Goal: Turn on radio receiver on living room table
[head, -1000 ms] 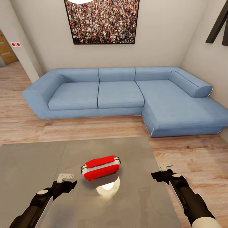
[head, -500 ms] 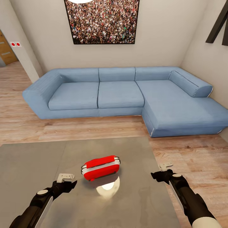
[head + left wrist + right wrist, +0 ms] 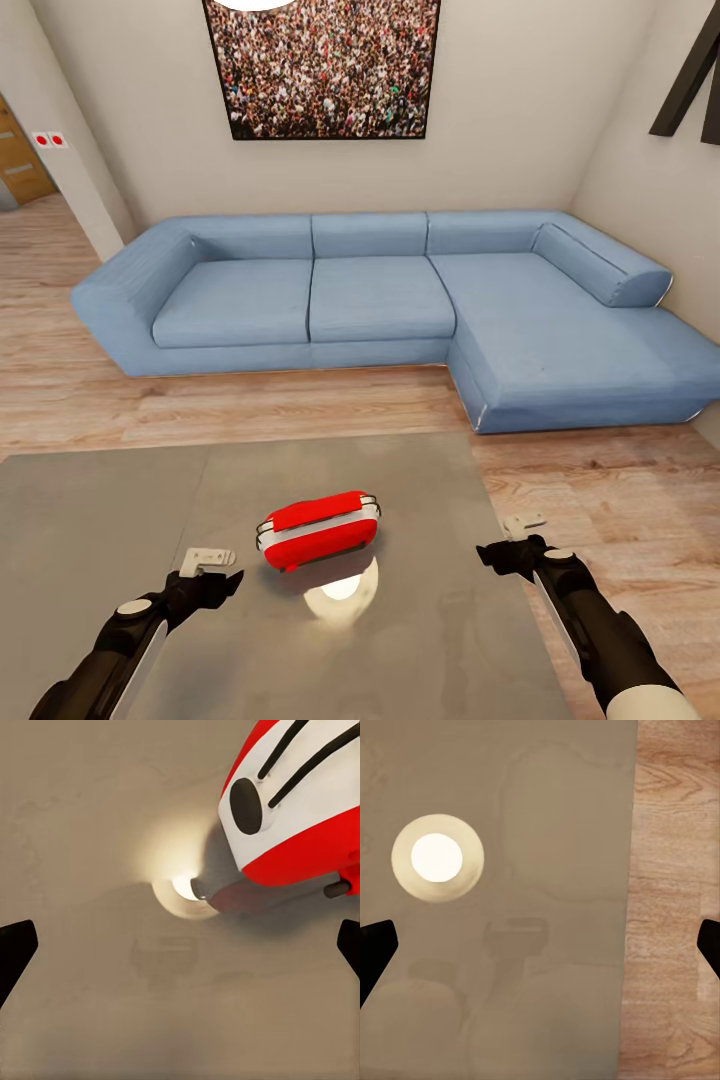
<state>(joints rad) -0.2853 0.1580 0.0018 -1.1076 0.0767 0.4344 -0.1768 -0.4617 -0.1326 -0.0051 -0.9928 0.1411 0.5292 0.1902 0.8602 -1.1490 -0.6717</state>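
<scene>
Red radio receiver (image 3: 318,529) on grey table (image 3: 90,520), between both open grippers, untouched

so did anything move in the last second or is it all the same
Nothing visibly changed. The radio sits in the same spot on the table, untouched. The left gripper and right gripper hover over the table on either side of it, both open and empty, just as before. The view over the sofa has not shifted either.
</scene>
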